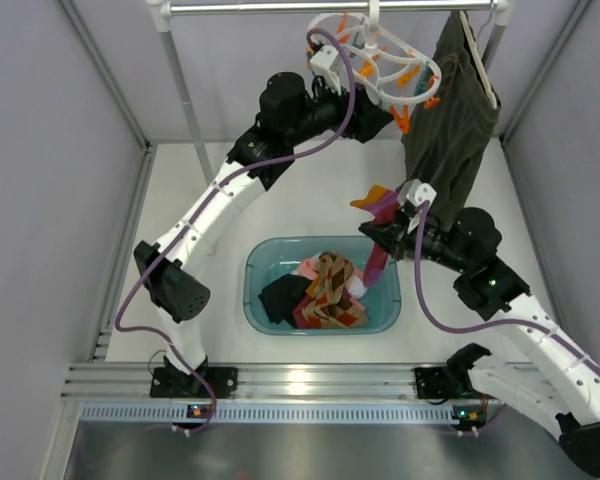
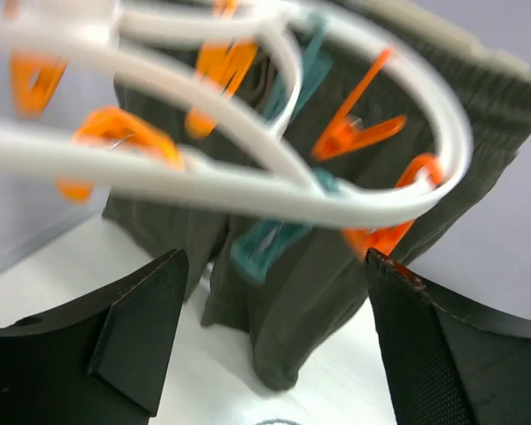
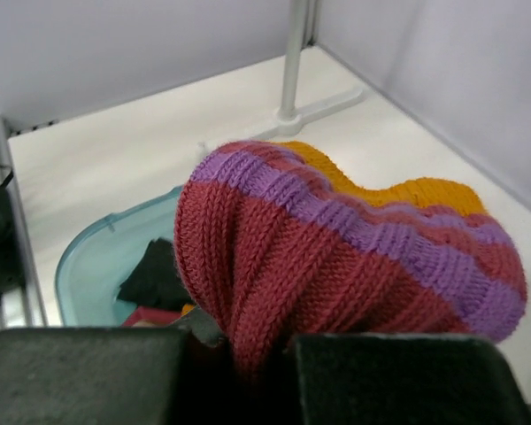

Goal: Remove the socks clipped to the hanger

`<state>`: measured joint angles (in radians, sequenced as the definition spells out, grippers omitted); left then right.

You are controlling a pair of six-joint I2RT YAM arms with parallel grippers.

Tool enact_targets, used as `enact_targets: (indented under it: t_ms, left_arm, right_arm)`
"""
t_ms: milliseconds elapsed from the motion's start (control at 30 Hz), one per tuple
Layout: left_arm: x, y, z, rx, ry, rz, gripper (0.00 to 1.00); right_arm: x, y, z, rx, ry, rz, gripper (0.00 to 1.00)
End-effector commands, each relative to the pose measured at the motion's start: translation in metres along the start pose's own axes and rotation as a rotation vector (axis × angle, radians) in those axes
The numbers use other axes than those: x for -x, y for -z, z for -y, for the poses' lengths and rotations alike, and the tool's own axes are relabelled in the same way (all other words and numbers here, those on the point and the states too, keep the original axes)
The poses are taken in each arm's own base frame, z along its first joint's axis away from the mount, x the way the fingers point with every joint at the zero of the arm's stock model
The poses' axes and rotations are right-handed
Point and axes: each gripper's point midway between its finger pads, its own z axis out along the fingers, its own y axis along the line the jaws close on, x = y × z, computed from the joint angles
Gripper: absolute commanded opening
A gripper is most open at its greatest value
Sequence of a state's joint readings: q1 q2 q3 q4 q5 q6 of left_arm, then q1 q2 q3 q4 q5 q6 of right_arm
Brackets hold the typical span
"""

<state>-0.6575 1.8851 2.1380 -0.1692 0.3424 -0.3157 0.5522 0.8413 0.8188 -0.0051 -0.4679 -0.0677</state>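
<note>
Up at the rail (image 1: 330, 7), our left gripper (image 1: 372, 112) gapes wide on nothing just under the hanger (image 1: 380, 50). At the far right corner of the bin (image 1: 252, 290), our right gripper (image 1: 385, 228) is clamped tight on a red, purple and orange sock (image 1: 378, 203), above the other socks (image 1: 325, 290) in the bin. The left wrist view brings the orange and teal clips (image 2: 358, 133) close against the olive garment (image 2: 319, 292); the right wrist alone shows the knit pinched between its fingers (image 3: 407, 381).
</note>
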Motion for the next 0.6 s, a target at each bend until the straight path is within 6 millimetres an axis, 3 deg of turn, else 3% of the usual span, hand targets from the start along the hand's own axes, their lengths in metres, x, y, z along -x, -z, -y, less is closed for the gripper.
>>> enact_targets:
  t_ms: [0, 100, 167, 200, 233, 300, 333, 400, 433, 467, 533, 567]
  left_arm:
    - [0.016, 0.024, 0.007, 0.02, 0.017, 0.043, 0.85]
    - [0.007, 0.043, 0.003, 0.079, 0.042, 0.028, 0.99]
    - [0.0, 0.056, -0.002, 0.125, 0.059, 0.023, 0.99]
    - [-0.019, 0.063, -0.019, 0.215, 0.082, 0.003, 0.99]
    - [-0.01, 0.081, -0.018, 0.251, 0.084, 0.032, 0.99]
    - [-0.019, 0.101, -0.03, 0.344, 0.106, 0.042, 0.99]
    - [-0.028, 0.125, -0.042, 0.437, 0.105, 0.05, 0.99]
    - [-0.04, 0.148, -0.046, 0.489, 0.115, 0.05, 0.99]
    - [-0.065, 0.162, -0.056, 0.544, 0.119, 0.018, 0.99]
    - [-0.058, 0.181, -0.049, 0.546, 0.12, 0.05, 0.99]
    - [-0.072, 0.203, -0.054, 0.601, 0.138, 0.039, 0.99]
    - [-0.082, 0.221, -0.052, 0.613, 0.139, 0.034, 0.99]
  right_arm:
    - [-0.03, 0.013, -0.021, 0.092, -0.067, -0.127, 0.04]
    - [-0.047, 0.011, -0.034, 0.14, -0.155, -0.167, 0.04]
    - [-0.057, 0.007, -0.041, 0.173, -0.216, -0.16, 0.04]
    - [-0.063, 0.002, -0.045, 0.186, -0.243, -0.164, 0.01]
    - [-0.065, -0.002, -0.048, 0.194, -0.279, -0.161, 0.0]
    - [-0.076, -0.017, -0.048, 0.172, -0.293, -0.137, 0.0]
    - [-0.083, -0.024, -0.041, 0.11, -0.303, -0.136, 0.0]
    - [-0.115, -0.041, -0.041, 0.071, -0.314, -0.183, 0.0]
    - [-0.126, -0.048, -0.035, 0.025, -0.319, -0.214, 0.0]
    - [-0.154, -0.057, -0.036, 0.02, -0.35, -0.289, 0.0]
    - [-0.176, -0.064, -0.037, -0.002, -0.404, -0.35, 0.0]
    - [-0.2, -0.066, -0.038, -0.02, -0.437, -0.412, 0.0]
